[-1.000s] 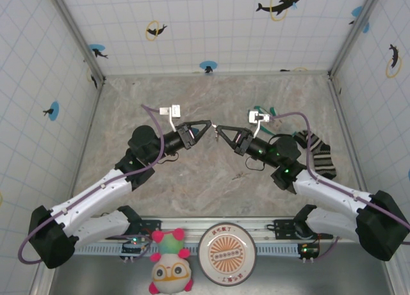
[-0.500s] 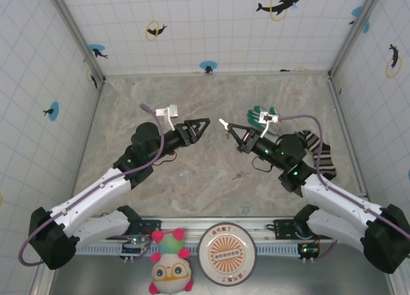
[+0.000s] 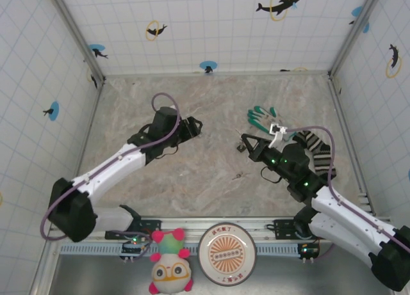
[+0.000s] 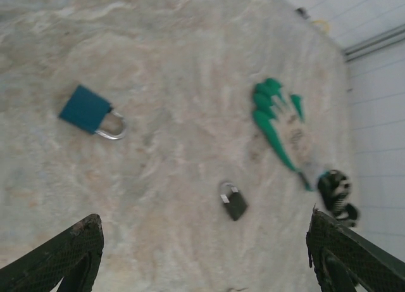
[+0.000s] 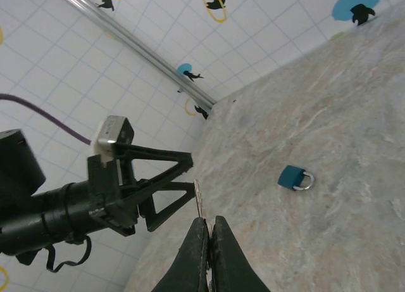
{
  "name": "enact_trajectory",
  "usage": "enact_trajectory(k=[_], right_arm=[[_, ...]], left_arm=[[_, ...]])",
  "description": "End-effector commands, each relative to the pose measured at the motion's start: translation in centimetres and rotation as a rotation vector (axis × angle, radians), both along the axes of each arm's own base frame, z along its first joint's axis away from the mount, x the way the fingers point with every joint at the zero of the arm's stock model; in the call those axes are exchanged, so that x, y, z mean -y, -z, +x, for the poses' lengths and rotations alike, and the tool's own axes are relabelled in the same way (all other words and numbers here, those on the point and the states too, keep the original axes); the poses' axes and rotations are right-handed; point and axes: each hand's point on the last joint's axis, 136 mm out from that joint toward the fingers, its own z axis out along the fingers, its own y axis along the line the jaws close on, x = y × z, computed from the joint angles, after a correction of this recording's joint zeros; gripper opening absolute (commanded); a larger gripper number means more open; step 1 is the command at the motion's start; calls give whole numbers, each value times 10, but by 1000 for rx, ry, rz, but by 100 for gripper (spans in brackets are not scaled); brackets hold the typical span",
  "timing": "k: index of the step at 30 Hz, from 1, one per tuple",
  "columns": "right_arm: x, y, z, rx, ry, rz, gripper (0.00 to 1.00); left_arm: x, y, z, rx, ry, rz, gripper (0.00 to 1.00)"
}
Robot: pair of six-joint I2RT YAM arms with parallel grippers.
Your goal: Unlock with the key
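Over the middle of the grey marbled worktop (image 3: 211, 96), the right gripper (image 5: 207, 223) is holding the tiny key (image 5: 199, 200) up in the air. Its two fingers are pressing together on it, so that the short, thin silver metal blade is sticking out past the tips. The head is buried between the fingers and I cannot make it out. Facing it, the left gripper (image 5: 188, 173) is hanging with its fingers spread wide and nothing between them. As I judge it, the job is standing at an early stage: the key is in hand, but nothing is being unlocked yet. A small blue square-bodied padlock with a silver shackle (image 4: 88, 111) is lying flat on the open worktop, away from every edge, its shackle looking shut, well apart from the key. A smaller dark padlock (image 4: 234, 202) is lying closer to the near edge, also untouched; which one the key fits I cannot tell. A green-and-white work glove (image 4: 278, 124) and a black-and-grey striped sock (image 3: 318, 153) are lying toward the right edge. What is remaining, I would say, is bringing blade and keyhole together, pushing in, and turning until a shackle is springing free.
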Motion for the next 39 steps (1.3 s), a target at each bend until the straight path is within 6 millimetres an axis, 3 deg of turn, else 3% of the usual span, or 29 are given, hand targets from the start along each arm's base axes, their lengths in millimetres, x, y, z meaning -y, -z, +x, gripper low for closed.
enact_trajectory(k=[1,9,15,21,32,39], right_arm=[[11,10,1,-7,46,-40,0],[17,27,-5,-33,52,-65,0],[23,37,-9,-48,73,-64,0],[29,43,-10,-62,95,-75,0],[39,50,-11,-66,129,-85,0],[41,51,-11,-70,137,-87,0]], left_arm=[[0,13,15,-35,59,99,85],[13,45,74,-121,179,243,87],[25,75,99,-193,307,373,85],[33,90,120,-186,351,426,85],[37,131,128,-266,399,481,86],[34,145,124,-298,404,496,85]])
